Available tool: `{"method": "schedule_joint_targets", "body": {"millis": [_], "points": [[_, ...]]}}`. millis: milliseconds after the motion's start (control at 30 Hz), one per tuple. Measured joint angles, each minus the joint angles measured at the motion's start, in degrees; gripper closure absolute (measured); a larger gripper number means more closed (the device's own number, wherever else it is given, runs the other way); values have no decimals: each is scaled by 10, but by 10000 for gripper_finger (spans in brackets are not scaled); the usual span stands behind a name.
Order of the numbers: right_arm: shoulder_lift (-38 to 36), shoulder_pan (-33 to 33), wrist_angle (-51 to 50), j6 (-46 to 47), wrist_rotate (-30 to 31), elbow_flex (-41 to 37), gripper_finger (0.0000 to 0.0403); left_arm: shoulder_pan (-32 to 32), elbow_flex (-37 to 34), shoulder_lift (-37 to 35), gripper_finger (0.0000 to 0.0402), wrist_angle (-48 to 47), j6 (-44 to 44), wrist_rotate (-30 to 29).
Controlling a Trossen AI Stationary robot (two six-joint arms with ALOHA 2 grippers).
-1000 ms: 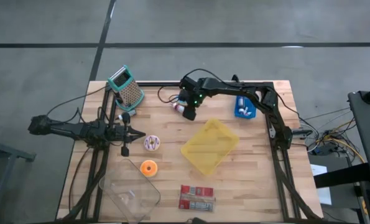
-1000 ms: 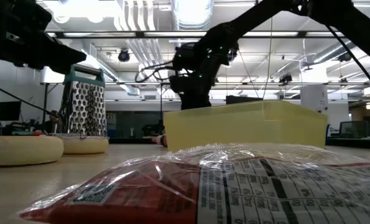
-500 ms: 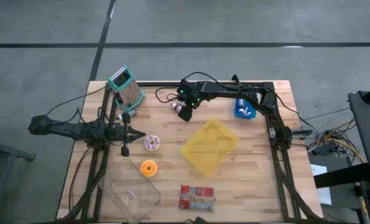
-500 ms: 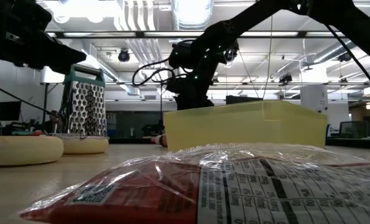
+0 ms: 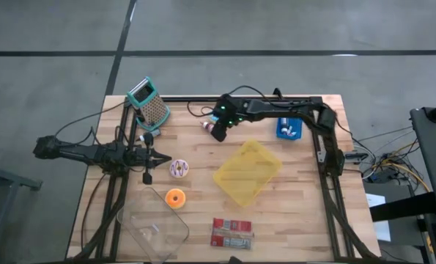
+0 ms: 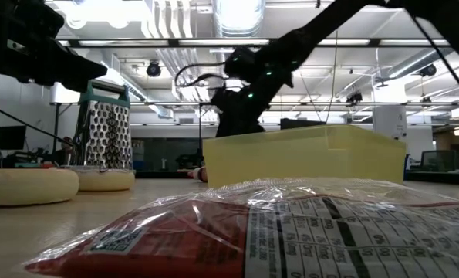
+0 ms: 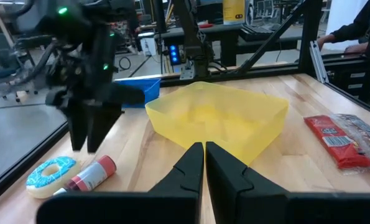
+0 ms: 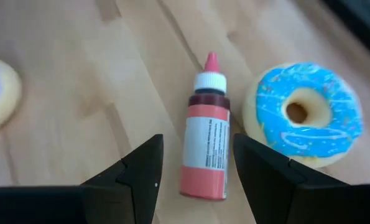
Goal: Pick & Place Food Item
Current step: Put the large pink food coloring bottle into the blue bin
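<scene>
A small red bottle (image 8: 204, 149) with a white collar and pink tip lies on its side on the wood, beside a blue-iced donut (image 8: 303, 115). My right gripper (image 8: 197, 142) hangs open above the bottle, slanting down from the table's right, one finger on either side, touching nothing; it sits at the table's far middle (image 5: 215, 134). A white-and-purple donut (image 5: 179, 168) and an orange donut (image 5: 175, 198) lie left of a yellow bin (image 5: 247, 172). My left gripper (image 7: 204, 155) waits shut at the left (image 5: 150, 158).
A metal grater (image 5: 150, 103) stands at the far left corner. A blue item (image 5: 289, 128) lies at the far right. A clear tub (image 5: 155, 231) and a red snack packet (image 5: 232, 232) sit near the front edge. Bare wood lies right of the bin.
My right gripper has tipped from pointing almost straight down to a slant. It stays open over the bottle and has shifted slightly toward the table's left. The bottle and donuts have not moved.
</scene>
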Motion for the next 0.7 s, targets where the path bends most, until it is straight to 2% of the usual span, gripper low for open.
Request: {"method": "schedule_joint_targets", "body": {"millis": [167, 300, 400, 467, 600, 700], "points": [[-90, 15, 236, 19, 21, -191, 213, 0, 0, 0, 378, -2, 0, 0], [-109, 32, 451, 35, 64, -325, 213, 0, 0, 1, 378, -2, 0, 1], [-109, 39, 599, 45, 64, -379, 213, 0, 0, 1, 378, -2, 0, 1], [-102, 41, 626, 74, 64, -390, 213, 0, 0, 1, 378, -2, 0, 1], [-80, 47, 615, 99, 71, -385, 213, 0, 0, 1, 378, -2, 0, 2], [-56, 58, 607, 132, 115, -365, 213, 0, 0, 1, 378, -2, 0, 2]]}}
